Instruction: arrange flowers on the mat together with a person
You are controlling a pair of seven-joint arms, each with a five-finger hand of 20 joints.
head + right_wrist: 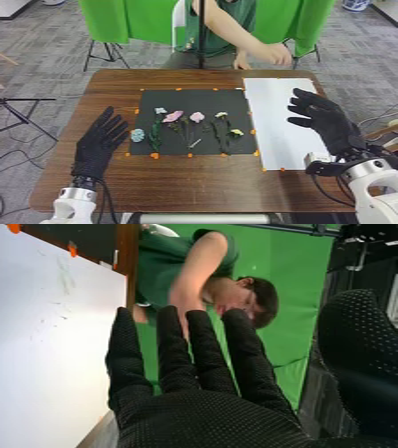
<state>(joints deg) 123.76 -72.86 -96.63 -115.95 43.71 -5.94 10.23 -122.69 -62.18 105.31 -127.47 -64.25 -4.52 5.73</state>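
Key relation here is sideways offset: right hand [330,122] is over the white sheet [274,105], and all the flowers lie to its left on the black mat [200,98]. Closest to it is the lower yellow flower [236,132], near the mat's right edge; upper yellow flower [221,114] sits farther out and a bit left of that. Pink flowers [197,117] are mid-mat, the white flower [160,110] left of them, and the pale blue flower [137,135] right at the left edge. Stems run roughly near-to-far, blooms mostly at the far end, so a grab from the right would cross the long axis (good for a pinch, less so for bloom-first contact). Right hand is wide: fingers straight, thumb well apart, nothing held. Left hand [99,140] is also spread and unloaded, beside the mat's left side, and is nearer the blue one. If the right takes the next piece, I'd go leftward for the lower yellow, narrow thumb to fingers across its stem, keep knuckles off the neighbours. Hand height above the bench [178,180] is hard to judge from this angle.
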